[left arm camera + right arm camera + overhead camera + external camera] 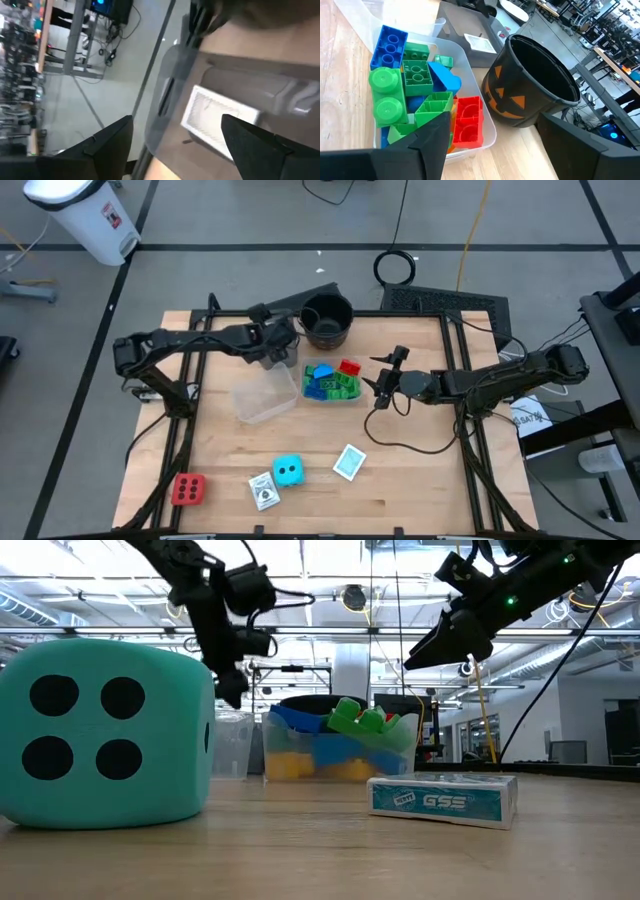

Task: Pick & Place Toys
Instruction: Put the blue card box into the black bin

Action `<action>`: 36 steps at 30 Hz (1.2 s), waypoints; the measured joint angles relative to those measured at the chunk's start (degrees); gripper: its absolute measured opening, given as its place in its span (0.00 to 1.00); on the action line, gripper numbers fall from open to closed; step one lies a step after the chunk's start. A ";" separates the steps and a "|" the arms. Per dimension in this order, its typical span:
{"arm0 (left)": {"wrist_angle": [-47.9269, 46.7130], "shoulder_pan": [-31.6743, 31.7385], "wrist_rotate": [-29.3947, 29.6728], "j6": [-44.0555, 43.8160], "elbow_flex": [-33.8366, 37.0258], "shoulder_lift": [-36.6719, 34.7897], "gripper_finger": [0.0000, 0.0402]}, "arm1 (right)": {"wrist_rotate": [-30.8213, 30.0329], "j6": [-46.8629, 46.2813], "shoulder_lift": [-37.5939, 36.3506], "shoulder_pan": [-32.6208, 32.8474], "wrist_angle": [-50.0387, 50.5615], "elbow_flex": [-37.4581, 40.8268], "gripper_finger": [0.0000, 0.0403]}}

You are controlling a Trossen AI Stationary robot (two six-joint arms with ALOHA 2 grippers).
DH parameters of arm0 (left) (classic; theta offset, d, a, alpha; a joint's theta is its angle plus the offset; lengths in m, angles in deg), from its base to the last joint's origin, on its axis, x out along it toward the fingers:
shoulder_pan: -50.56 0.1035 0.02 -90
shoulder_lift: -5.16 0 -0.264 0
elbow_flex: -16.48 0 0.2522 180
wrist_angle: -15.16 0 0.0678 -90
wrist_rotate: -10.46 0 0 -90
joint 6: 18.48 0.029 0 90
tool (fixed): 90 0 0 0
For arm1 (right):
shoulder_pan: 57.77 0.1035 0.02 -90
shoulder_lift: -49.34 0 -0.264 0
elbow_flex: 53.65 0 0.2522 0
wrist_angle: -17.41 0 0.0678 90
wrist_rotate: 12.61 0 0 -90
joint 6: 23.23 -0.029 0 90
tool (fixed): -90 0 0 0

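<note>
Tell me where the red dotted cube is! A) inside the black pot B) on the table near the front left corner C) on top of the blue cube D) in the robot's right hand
B: the red dotted cube sits alone on the table near its front left corner, apart from the cyan cube.

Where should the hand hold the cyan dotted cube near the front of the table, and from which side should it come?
Probably from above, closing on two opposite flat sides of the cyan cube. It sits flat on the table. A card lies close at one corner, so use the faces clear of it.
</note>
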 joint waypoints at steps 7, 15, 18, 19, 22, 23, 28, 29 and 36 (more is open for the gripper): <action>-8.32 -3.50 -6.53 -13.09 -7.52 -2.67 0.75 | 0.00 -0.25 0.00 0.02 0.04 -0.02 0.67; 10.89 -10.05 -29.42 -17.19 3.54 -15.07 0.76 | 1.71 -7.07 0.00 1.12 3.95 -0.02 0.67; 25.87 -12.78 -29.30 -19.59 14.90 -20.32 0.75 | 6.53 -7.99 0.00 2.34 4.77 0.00 0.67; 30.73 -13.44 -29.00 -20.67 18.37 -21.84 0.75 | 8.86 -8.28 0.00 2.76 4.71 0.00 0.67; 43.94 -15.30 -28.86 -24.68 27.22 -25.82 0.76 | 19.25 -8.74 0.04 3.68 2.57 0.00 0.67; 48.09 -15.94 -28.84 -25.55 29.47 -26.77 0.76 | 23.24 -8.89 0.04 3.96 1.25 0.00 0.66; 62.91 -18.16 -28.73 -26.99 37.12 -28.44 0.77 | 37.69 -12.02 4.40 6.54 -10.15 0.84 0.66; 64.71 -18.40 -28.66 -27.16 37.74 -28.40 0.77 | 38.49 -12.90 6.59 7.40 -13.12 0.98 0.66; 66.77 -18.71 -27.86 -32.43 38.32 -28.35 0.75 | 40.52 -14.82 23.21 14.54 -10.54 -5.08 0.49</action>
